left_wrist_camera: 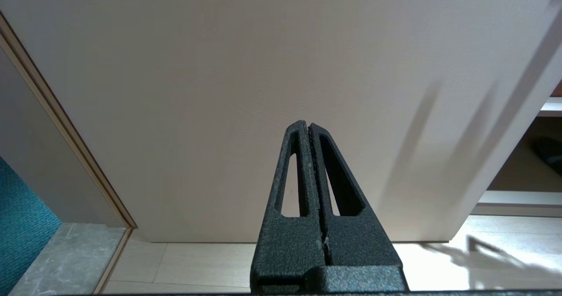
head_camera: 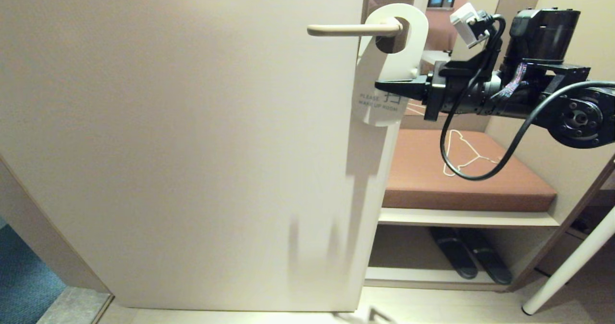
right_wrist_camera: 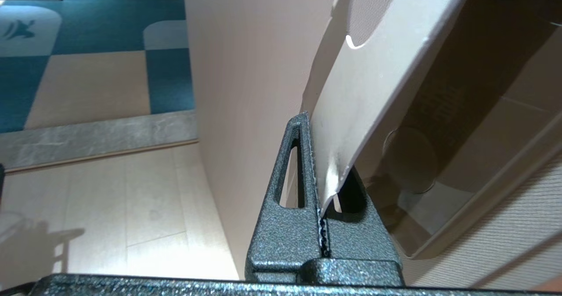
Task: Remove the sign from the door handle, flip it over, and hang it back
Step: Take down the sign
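Hanging on the door handle (head_camera: 353,30), the sign (head_camera: 384,81) is pinched between the right gripper (head_camera: 384,86) fingers.

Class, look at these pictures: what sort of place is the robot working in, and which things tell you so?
Probably a hotel room entrance. The sign reading "PLEASE MAKE UP ROOM" hangs on the door handle, and beside the door a wire hanger lies on a cushioned bench.

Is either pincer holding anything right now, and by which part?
The right pincer grips the sign by its side edge, mid-height; the left pincer holds nothing.
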You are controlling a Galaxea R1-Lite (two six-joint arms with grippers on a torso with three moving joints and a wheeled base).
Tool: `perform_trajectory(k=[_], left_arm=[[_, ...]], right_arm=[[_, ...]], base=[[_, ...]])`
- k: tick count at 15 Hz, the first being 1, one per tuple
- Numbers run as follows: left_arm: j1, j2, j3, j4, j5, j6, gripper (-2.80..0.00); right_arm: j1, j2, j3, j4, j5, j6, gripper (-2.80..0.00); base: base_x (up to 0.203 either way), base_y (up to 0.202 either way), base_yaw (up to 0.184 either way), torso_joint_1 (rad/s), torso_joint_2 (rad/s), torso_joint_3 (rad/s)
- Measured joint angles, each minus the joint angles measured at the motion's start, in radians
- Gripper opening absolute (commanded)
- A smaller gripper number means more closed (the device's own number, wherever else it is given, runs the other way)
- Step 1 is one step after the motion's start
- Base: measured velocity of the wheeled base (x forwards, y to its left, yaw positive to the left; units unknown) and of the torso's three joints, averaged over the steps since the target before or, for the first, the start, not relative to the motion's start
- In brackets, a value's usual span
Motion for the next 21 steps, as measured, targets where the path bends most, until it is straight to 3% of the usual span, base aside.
perform_trajectory(k=[3,17,21], left_arm=[[0.0,0.0,0.0,0.0,0.0,0.0,-2.8],[0.0,0.0,0.0,0.0,0.0,0.0,-2.8],[0.0,0.0,0.0,0.0,-0.001,0.0,-2.8]], right_arm=[[0.025,-0.017,0.002,-0.001,-0.075,0.001,-2.8],[0.184,-0.036,0.047,-0.004,-0.575,0.005,-2.8],[0.22,-0.024,0.048,-0.065,-0.631,0.003,-2.8]], base=[[0.0,0.0,0.0,0.0,0.0,0.0],[0.0,0.0,0.0,0.0,0.0,0.0],[0.0,0.0,0.0,0.0,0.0,0.0]])
